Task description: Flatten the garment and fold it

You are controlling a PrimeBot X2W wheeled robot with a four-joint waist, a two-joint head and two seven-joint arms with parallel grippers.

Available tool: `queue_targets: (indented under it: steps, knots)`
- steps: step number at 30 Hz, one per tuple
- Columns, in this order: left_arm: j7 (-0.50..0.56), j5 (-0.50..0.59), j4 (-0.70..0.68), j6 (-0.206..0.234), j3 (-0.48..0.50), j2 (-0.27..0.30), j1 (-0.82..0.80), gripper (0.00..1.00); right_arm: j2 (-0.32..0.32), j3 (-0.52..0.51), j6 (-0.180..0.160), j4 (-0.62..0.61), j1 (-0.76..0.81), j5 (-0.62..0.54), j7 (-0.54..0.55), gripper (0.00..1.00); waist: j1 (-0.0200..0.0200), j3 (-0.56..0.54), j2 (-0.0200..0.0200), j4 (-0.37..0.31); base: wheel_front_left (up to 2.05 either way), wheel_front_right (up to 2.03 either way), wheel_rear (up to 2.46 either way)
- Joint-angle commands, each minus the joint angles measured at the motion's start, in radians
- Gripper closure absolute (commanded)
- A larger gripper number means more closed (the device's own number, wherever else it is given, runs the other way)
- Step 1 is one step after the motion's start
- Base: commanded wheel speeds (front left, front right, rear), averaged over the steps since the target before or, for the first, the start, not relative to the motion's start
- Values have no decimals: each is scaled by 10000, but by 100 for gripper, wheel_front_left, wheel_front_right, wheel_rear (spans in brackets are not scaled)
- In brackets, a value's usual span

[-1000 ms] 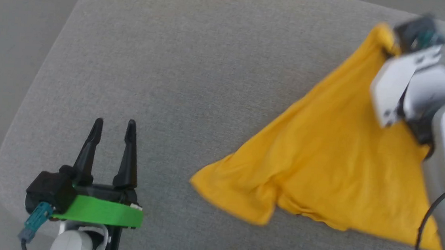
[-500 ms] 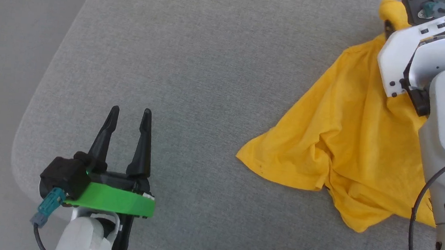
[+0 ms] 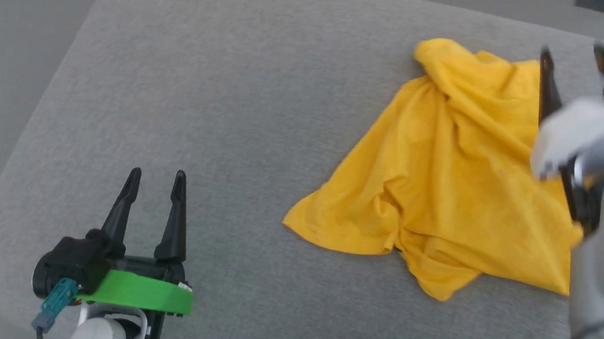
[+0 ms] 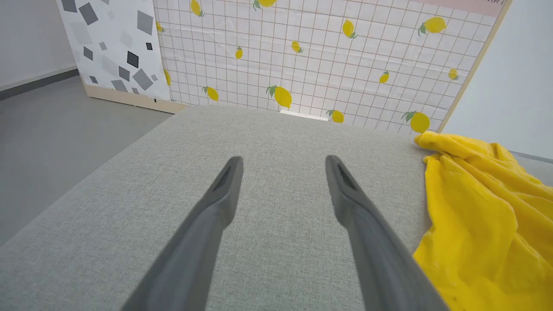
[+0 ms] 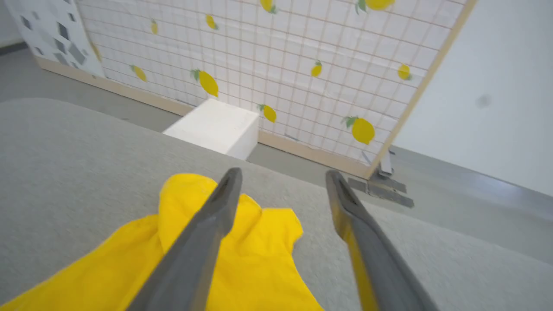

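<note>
The garment [image 3: 458,165] — a yellow-orange T-shirt of thin, soft cloth — lies crumpled and unfolded on the right part of the grey padded surface [image 3: 231,104]. Its far end is bunched into a raised lump near the surface's far edge. From there it fans out toward the near side in loose folds — one flap pointing left, a rumpled corner nearest.
</note>
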Motion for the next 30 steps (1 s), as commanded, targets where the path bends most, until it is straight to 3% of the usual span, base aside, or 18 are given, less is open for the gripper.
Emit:
queue_targets:
  steps: [1, 8, 12, 22, 23, 24, 30]
  knots:
    - [-40, 68, -93, -66, 39, -39, 67, 0, 64, -37, -15, -389, 591, 179, 239, 0, 0, -268, 0, -503, 0, 0, 0]
    - [-40, 91, -252, -68, 23, -39, 11, 0, 187, 169, -15, -3350, 3800, 889, 2205, 0, 0, 68, 0, -741, 0, 0, 0]
    - [-40, 8, -208, -68, -50, -40, -49, 0, 332, 189, -15, -4304, 5089, 1230, 3121, 0, 0, 203, 0, -718, 0, 0, 0]
    - [-40, -112, -87, -68, -103, -40, -225, 0, 231, 813, -15, -3952, 5969, 1226, 5004, 0, 0, 241, 0, -475, 0, 0, 0]
    - [-40, -112, -88, -68, -90, -40, -240, 0, 203, 824, -15, -3949, 5880, 1199, 4986, 91, 0, 243, 0, -469, 0, 0, 0]
    - [-40, -116, -88, -68, -75, -40, -247, 0, 164, 839, -15, -3964, 5806, 1166, 4944, 100, 0, 238, 0, -474, 0, 0, 0]
    - [-40, -120, -96, -68, 100, -40, -135, 0, -124, 1135, -15, -4473, 5309, 1672, 5000, 100, 0, 49, 0, -778, 0, 0, 0]
